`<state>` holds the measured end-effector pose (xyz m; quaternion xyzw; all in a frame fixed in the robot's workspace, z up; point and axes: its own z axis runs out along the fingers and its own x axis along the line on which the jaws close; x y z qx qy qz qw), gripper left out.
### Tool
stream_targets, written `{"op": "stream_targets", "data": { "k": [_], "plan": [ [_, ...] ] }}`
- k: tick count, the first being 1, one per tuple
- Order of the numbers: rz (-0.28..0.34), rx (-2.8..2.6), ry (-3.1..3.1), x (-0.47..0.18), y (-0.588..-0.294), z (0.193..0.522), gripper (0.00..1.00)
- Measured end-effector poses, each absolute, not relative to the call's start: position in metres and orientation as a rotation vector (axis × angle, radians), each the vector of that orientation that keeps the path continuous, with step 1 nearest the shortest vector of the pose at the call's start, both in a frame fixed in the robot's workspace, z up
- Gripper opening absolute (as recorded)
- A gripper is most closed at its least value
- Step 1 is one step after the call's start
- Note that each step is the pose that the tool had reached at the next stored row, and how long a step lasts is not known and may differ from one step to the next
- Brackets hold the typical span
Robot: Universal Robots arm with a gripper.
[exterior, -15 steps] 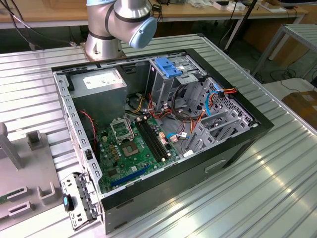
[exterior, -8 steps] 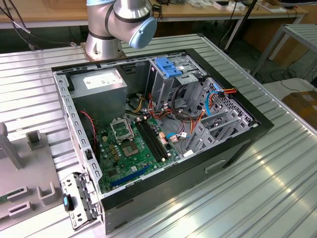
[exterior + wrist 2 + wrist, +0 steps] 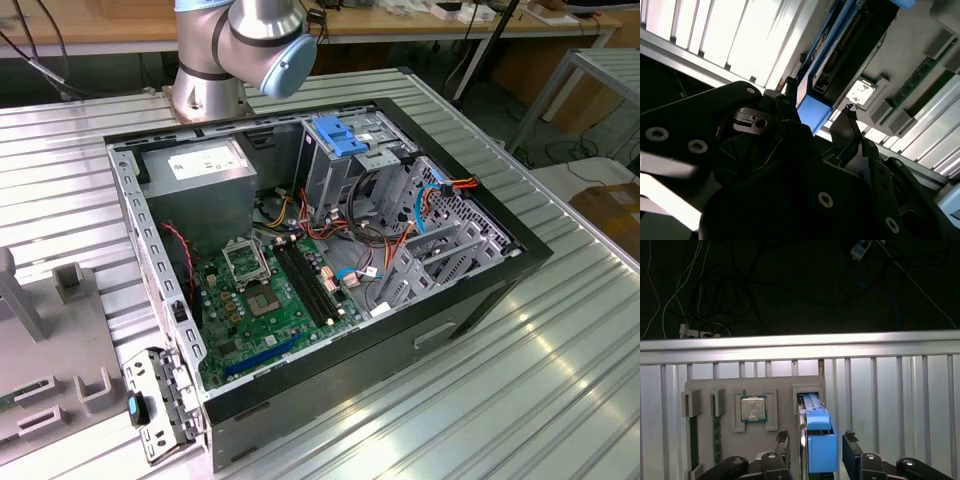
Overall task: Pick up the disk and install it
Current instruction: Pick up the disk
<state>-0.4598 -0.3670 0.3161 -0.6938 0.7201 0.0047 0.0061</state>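
The disk [image 3: 820, 440] stands on edge in a slot of a grey holder tray [image 3: 785, 385], with its bright blue carrier end toward the camera. In the second wrist view the disk [image 3: 842, 55] shows as a dark drive body with a blue rail along it. My gripper [image 3: 816, 437] is open and straddles the disk's blue end. One fingertip [image 3: 783, 438] stands on each side, with a small gap to the carrier. The second wrist view shows the gripper [image 3: 820, 97] with both tips beside the blue end.
The tray also holds a processor chip [image 3: 753, 408] and memory sticks [image 3: 716, 427]. An open computer case [image 3: 320, 270] lies on the ribbed metal table [image 3: 560, 340], with a motherboard [image 3: 280, 290], a grey power supply [image 3: 200, 170] and a drive bay with a blue latch plate [image 3: 345, 135].
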Motion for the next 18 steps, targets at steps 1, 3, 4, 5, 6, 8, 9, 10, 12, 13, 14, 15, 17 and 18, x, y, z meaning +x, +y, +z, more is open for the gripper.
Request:
{"op": "stream_targets", "data": {
  "k": [1,3,4,5,6,8,9,10,12,13,14,15,17,18],
  "plan": [
    [0.015,-2.172,2.253,-0.4599,-0.3670,0.3127,0.54],
    [0.016,-2.172,2.253,-0.4604,-0.3670,0.3069,0.54],
    [0.016,-2.173,2.253,-0.4604,-0.3670,0.3069,0.54],
    [0.016,-2.172,2.253,-0.4604,-0.3670,0.3068,0.54],
    [0.015,-2.172,2.253,-0.4604,-0.3670,0.3069,0.54],
    [0.015,-2.172,2.253,-0.4604,-0.3670,0.3068,0.54],
    [0.015,-2.172,2.253,-0.4605,-0.3670,0.3066,0.54],
    [0.015,-2.172,2.253,-0.4606,-0.3670,0.3065,0.54],
    [0.016,-2.172,2.253,-0.4607,-0.3671,0.3057,0.54],
    [0.016,-2.172,2.253,-0.4608,-0.3670,0.3053,0.54],
    [0.017,-2.172,2.252,-0.4608,-0.3670,0.3048,0.54],
    [0.017,-2.172,2.252,-0.4608,-0.3670,0.3047,0.54],
    [0.017,-2.172,2.252,-0.4607,-0.3670,0.3045,0.46],
    [0.017,-2.171,2.252,-0.4607,-0.3670,0.3045,0.46]
  ]
}}
